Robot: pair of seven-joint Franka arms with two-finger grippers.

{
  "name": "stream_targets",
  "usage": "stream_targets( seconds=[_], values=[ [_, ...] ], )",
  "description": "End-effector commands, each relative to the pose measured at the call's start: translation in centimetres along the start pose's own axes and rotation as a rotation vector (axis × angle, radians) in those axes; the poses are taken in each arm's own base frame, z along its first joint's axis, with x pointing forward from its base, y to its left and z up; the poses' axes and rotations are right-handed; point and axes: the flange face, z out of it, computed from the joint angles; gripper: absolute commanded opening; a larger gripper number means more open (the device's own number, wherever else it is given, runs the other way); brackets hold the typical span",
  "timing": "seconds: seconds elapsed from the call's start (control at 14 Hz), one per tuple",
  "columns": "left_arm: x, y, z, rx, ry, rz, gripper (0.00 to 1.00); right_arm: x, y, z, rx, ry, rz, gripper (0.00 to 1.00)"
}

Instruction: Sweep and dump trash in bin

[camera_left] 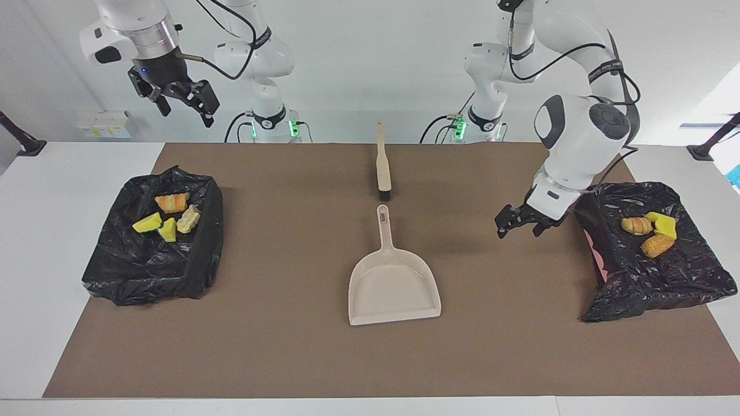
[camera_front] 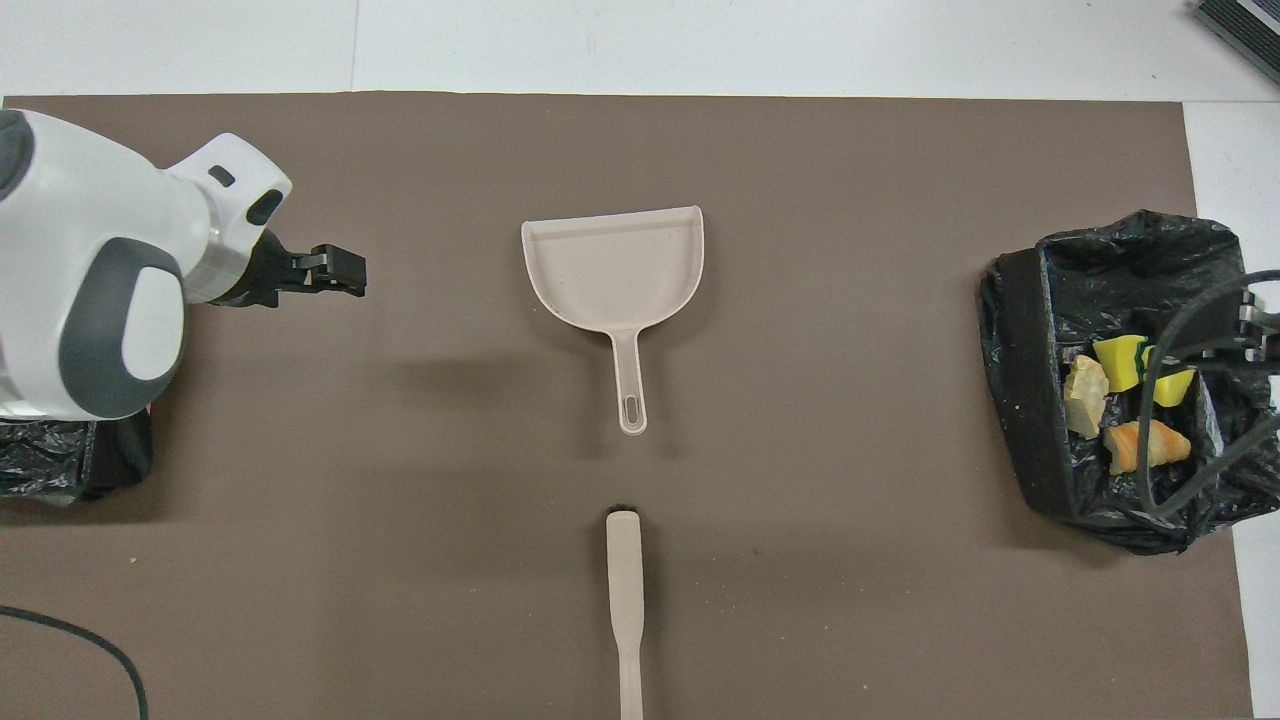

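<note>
Seven trash pieces [camera_left: 169, 218] sit in two bins [camera_left: 151, 271]; they look light and spongy. Both the left gripper [camera_left: 523, 224] and the right gripper [camera_left: 182, 103] hang spread, empty.

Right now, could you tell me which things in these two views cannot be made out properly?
- Bin at the left arm's end: overhead, the left arm covers most of it and its trash.
- Brush: overhead, the bottom edge cuts off its handle; its bristles barely show in either view.
- Right gripper: overhead, only cables and a sliver of it show over the other bin, hiding part of the trash.
- Left gripper: hangs empty.
</note>
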Motion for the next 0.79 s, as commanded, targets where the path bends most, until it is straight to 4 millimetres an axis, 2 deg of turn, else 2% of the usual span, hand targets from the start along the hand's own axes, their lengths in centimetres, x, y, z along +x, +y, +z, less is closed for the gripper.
stream_targets(
  seconds=[0.0, 0.14, 0.43, 0.5, 0.71],
  values=[
    [-0.7, -4.3, -3.2, 0.022, -0.019, 0.092, 1.00, -0.3, 0.5, 0.2, 0.021, -0.001, -0.026, 1.00],
    [-1.4, -7.4, -5.2, 0.027, -0.031, 0.080, 1.00, -0.3, 0.5, 0.2, 0.021, -0.001, -0.026, 1.00],
    [-2.2, -13.7, -7.8, 0.024, -0.041, 0.069, 1.00, -0.3, 0.5, 0.1, 0.021, 0.000, -0.026, 1.00],
    [-2.5, -16.1, -8.6, 0.025, -0.049, 0.056, 1.00, -0.3, 0.5, 0.1, 0.021, 0.000, -0.026, 1.00],
    [-2.8, -19.5, -9.7, 0.029, -0.037, 0.046, 1.00, -0.3, 0.5, 0.1, 0.023, 0.000, -0.026, 1.00]
  ],
)
